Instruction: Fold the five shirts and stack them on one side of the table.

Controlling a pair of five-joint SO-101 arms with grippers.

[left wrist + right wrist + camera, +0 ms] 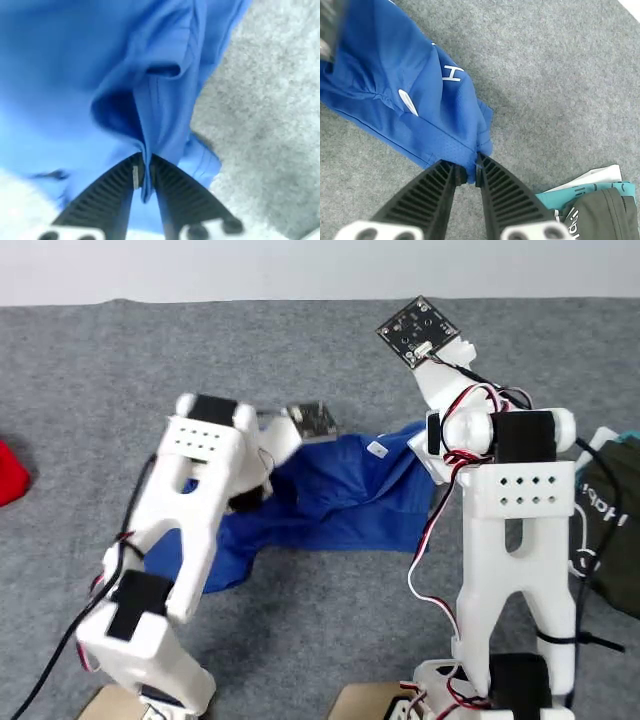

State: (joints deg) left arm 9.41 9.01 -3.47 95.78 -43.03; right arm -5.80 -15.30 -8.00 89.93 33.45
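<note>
While each pincer is clamped on cloth, the step in hand looks like spreading one shirt before any fold. The left pincer (143,175) bites a raised ridge of the blue shirt (330,495), and the right pincer (467,172) grips an edge corner. The shirt lies bunched mid-worktop (300,350) between the arms, its long axis running side to side, neck label toward the right arm. Next, I judge, it needs drawing taut and flat. Farther right lie dark and teal shirts (610,500).
</note>
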